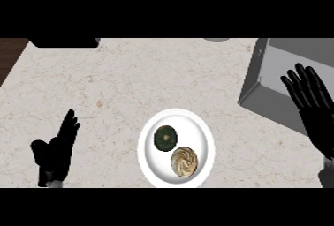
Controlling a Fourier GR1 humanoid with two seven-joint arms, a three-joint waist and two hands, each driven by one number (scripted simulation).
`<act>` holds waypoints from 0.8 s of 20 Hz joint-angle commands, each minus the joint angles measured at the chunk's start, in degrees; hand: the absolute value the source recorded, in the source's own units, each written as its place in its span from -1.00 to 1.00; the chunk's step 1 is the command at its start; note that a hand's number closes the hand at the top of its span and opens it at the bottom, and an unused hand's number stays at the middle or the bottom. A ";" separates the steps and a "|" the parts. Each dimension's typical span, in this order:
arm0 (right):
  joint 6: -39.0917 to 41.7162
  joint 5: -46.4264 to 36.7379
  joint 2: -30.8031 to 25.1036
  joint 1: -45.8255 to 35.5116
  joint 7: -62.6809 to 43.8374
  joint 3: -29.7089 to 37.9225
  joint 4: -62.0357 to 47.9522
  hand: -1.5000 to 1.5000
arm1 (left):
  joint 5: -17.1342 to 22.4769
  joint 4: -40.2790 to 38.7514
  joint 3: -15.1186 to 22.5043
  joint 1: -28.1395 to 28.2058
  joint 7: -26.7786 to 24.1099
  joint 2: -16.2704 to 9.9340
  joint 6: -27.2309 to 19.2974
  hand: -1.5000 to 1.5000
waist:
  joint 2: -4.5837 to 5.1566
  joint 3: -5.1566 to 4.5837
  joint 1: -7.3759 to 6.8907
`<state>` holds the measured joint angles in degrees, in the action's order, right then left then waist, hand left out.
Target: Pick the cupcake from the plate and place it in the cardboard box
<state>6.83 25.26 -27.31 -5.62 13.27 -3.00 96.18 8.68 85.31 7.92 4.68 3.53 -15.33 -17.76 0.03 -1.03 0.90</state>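
So, small round cupcake with pale swirly top (184,161) sits low on white round plate (151,132), bottom middle of frame, beside dark green round thing (165,137). Looks light, soft, easy to squash. I think: hold low sides, not top. My right hand (312,102) open, holding nothing, over grey box (274,75), upper right. Left hand (55,150) open, resting lower left.
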 commanded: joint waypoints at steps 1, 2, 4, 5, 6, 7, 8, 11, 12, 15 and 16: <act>-0.26 -1.47 -0.46 -0.74 -3.40 -0.81 4.70 -1.00 | -1.08 1.73 0.33 -1.46 -2.25 -1.70 3.17 0.00 | -0.15 1.00 -0.77; 1.64 -0.39 -2.11 -4.42 -3.54 -0.40 3.68 -1.00 | -1.57 4.87 1.24 -3.34 -1.71 -5.07 6.08 0.00 | -0.20 1.01 -1.11; 0.63 -1.99 -2.66 -11.55 -7.73 -3.39 6.07 -1.00 | -5.16 5.00 2.97 -9.56 -4.83 -7.60 8.18 0.00 | -0.16 0.85 -1.45; 3.55 -1.20 -5.45 -13.32 -8.29 -2.64 6.81 -1.00 | -5.56 5.42 3.04 -12.79 -5.20 -10.10 10.92 0.00 | -0.18 0.83 -0.68; 3.64 -1.12 -5.43 -16.82 -9.68 -3.39 6.88 -1.00 | -6.90 7.05 4.22 -14.15 -7.54 -11.68 12.92 0.00 | -0.19 0.76 -1.79; 6.25 -14.79 -15.69 -14.92 -9.51 -5.68 6.29 -1.00 | -5.96 6.77 5.00 -12.83 -6.78 -10.47 13.08 0.00 | -0.26 0.41 -1.11; 5.23 -13.90 -14.33 -16.14 -11.97 -6.03 4.72 -1.00 | -4.95 6.94 4.83 -13.89 -7.43 -11.08 15.19 0.00 | 0.09 0.72 -1.54; 6.75 -18.60 -8.27 -16.47 -3.62 -10.30 -0.25 -1.00 | -4.64 5.61 5.14 -16.85 -5.55 -10.49 17.49 0.00 | 0.23 1.04 -1.53; 9.11 -20.36 -8.97 -17.67 0.51 -10.28 -3.40 -1.00 | -4.35 4.86 4.69 -16.39 -6.84 -9.43 17.06 0.00 | 0.31 1.05 -1.78; 10.50 -26.74 -10.24 -20.46 5.70 -13.11 -3.63 -1.00 | -4.51 6.10 4.72 -19.52 -3.19 -10.01 17.81 0.00 | 0.25 1.08 -1.95; 8.10 -31.40 -9.58 -16.48 8.08 -15.92 0.00 -1.00 | -3.24 5.08 2.71 -17.51 -5.97 -11.50 19.24 0.00 | 0.07 1.05 -1.45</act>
<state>14.73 2.70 -36.46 -22.46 15.26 -14.49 95.24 4.21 90.43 12.07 -12.04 -2.28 -25.37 -1.05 0.23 -0.03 -0.67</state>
